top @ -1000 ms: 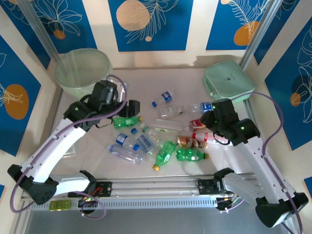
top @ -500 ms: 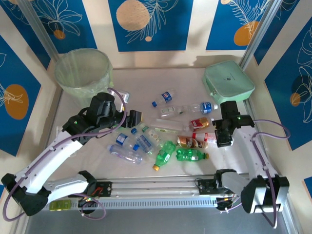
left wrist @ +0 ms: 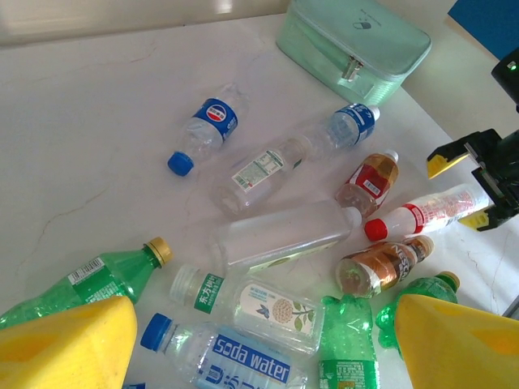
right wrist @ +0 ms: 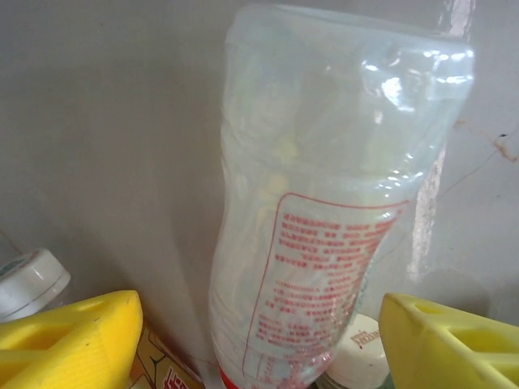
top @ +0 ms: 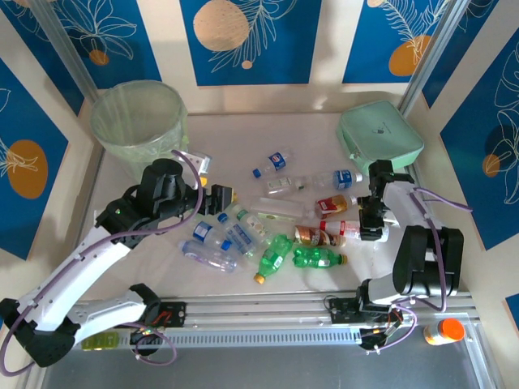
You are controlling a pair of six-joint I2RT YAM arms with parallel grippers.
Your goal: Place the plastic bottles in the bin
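Lower right gripper (right wrist: pixel 259 324), fingers spread apart, squarely astride red-labelled clear bottle (right wrist: pixel 324 243) at table's (top: pixel 243 134) three o'clock; clamp mid-body, seemingly thin-walled. Hold left gripper (left wrist: pixel 263 312), likewise spread, aside; carry toward bin (top: pixel 138 117) at ten o'clock

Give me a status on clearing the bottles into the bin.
Done: nothing evident; the round translucent bin with a pale green liner looks empty from above. In hand: nothing; the left claw hangs open above the white table, and the right claw stands open around a clear red-printed plastic bottle lying on it. Left: roughly a dozen crushed plastic bottles scattered there.
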